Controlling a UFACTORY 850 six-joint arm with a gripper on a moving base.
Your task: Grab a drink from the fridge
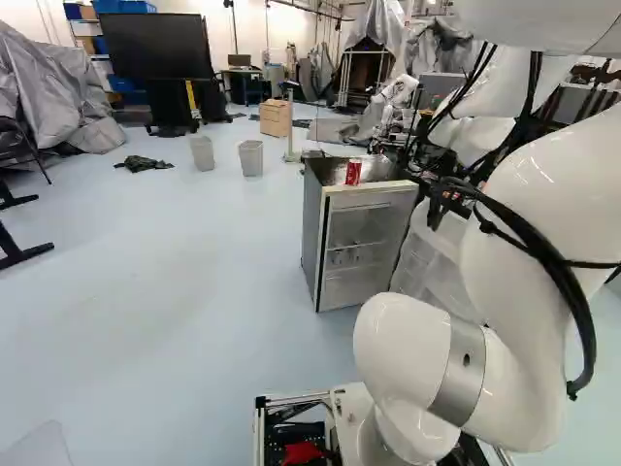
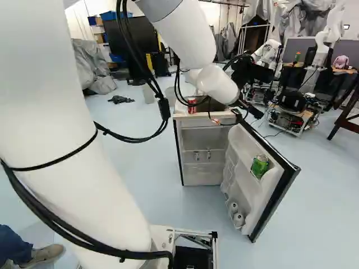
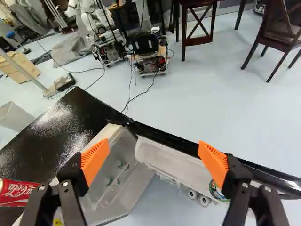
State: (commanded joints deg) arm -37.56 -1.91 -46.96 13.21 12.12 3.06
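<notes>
Over the fridge's open side, my gripper [image 2: 235, 116] hangs near the top of the door in the right base view. The wrist view shows the gripper [image 3: 154, 159] with its orange pads wide apart and nothing held. The fridge [image 1: 359, 243] stands with its door [image 2: 268, 196] swung out. A green can [image 2: 259, 166] sits in a door shelf; in the wrist view this green can [image 3: 217, 192] is partly behind one finger. Two pale cans [image 2: 236, 214] lie lower in the door. A red can [image 3: 16, 193] rests on the black fridge top, beside the other finger.
The door's white shelves show beside the fridge in the left base view. Another robot [image 2: 289, 109] is beyond the door. Two bins [image 1: 250, 158] and a cardboard box [image 1: 276, 117] stand farther back. Wooden chairs [image 3: 277, 35] are past the fridge.
</notes>
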